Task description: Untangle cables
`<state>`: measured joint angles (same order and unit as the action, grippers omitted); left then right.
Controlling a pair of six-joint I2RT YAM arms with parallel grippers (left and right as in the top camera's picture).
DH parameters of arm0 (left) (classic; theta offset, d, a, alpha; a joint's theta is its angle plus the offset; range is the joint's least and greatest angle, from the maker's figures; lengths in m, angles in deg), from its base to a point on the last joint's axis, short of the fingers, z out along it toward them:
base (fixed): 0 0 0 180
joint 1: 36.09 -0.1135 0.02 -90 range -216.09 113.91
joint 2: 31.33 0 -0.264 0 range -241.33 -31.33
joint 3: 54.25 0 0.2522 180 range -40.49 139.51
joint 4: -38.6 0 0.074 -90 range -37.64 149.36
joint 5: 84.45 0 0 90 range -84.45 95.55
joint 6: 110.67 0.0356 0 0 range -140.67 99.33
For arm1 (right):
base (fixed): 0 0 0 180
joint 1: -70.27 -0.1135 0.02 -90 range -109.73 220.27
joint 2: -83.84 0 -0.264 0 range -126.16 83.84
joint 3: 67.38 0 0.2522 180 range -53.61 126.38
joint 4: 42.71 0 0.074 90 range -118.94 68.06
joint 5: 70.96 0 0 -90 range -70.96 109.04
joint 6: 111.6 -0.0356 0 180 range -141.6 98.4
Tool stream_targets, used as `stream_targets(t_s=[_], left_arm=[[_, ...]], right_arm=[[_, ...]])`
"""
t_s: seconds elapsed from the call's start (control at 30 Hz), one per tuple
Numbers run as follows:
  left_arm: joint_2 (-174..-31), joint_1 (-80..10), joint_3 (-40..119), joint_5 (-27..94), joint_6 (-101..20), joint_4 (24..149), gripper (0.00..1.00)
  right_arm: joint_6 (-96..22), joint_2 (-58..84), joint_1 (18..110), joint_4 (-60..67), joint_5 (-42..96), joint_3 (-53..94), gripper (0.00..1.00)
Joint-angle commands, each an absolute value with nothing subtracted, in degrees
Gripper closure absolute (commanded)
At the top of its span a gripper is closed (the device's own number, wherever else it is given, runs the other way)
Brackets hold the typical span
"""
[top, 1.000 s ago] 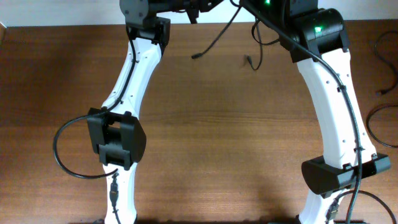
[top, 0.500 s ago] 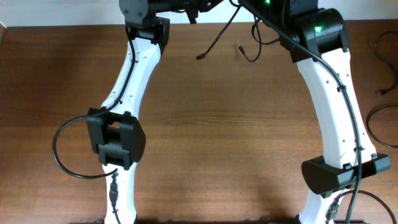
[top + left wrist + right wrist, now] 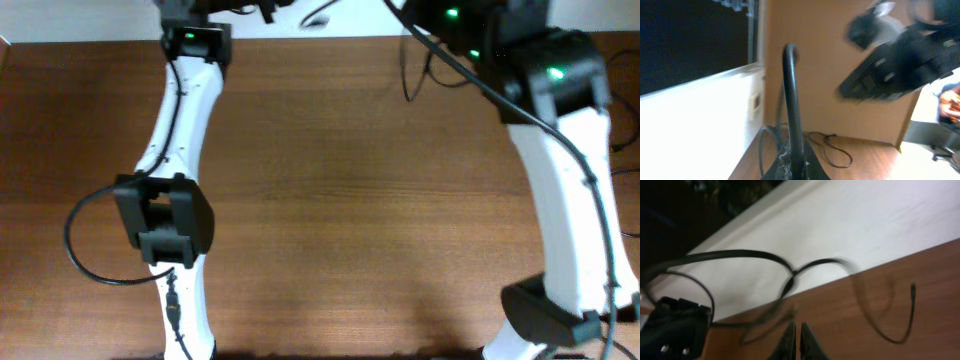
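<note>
In the left wrist view my left gripper [image 3: 794,167] is shut on a black cable [image 3: 790,100] that rises stiffly from between its fingers and bends over at the top. A second thin cable [image 3: 837,156] lies looped on the table beyond. In the right wrist view my right gripper [image 3: 797,339] is shut, only a slit between its tips. Thin black cables [image 3: 765,255] loop and cross just above the tips; whether one is pinched I cannot tell. A free end with a small plug [image 3: 913,287] hangs over the wood. Overhead, a cable [image 3: 407,70] dangles at the table's far edge.
Both white arms reach to the far edge of the brown table [image 3: 340,200], the left arm [image 3: 180,110] and the right arm [image 3: 560,150]. A white wall lies behind the table. The right arm's dark wrist [image 3: 900,65] hangs close in front of my left camera.
The left arm has swung left and the right arm right, the latter looming larger. The dangling cable ends have risen toward the far edge. The right jaws closed the last bit.
</note>
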<state>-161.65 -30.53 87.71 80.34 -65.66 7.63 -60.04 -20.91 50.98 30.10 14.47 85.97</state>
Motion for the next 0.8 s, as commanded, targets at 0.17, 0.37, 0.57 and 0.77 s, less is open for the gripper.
stream_targets(t_s=[0.17, 0.37, 0.57, 0.77], left_arm=[[-161.69, -37.32, 89.09, 81.89, -66.5, 8.51, 1.0], [-161.61, -33.94, 89.11, 82.7, -71.76, 3.7, 1.0], [-161.48, -31.71, 89.11, 82.72, -86.06, -12.13, 1.0], [-161.5, -29.59, 89.09, 85.41, -86.71, -13.04, 1.0]], right_arm=[[-54.57, -15.01, 51.22, 33.69, 8.87, 86.15, 0.96], [-52.85, -20.6, 51.13, 34.65, 8.06, 86.15, 0.96], [-45.18, -25.13, 51.15, 34.34, 9.53, 86.15, 0.55], [-44.91, -26.29, 51.13, 33.99, 9.79, 86.15, 0.13]])
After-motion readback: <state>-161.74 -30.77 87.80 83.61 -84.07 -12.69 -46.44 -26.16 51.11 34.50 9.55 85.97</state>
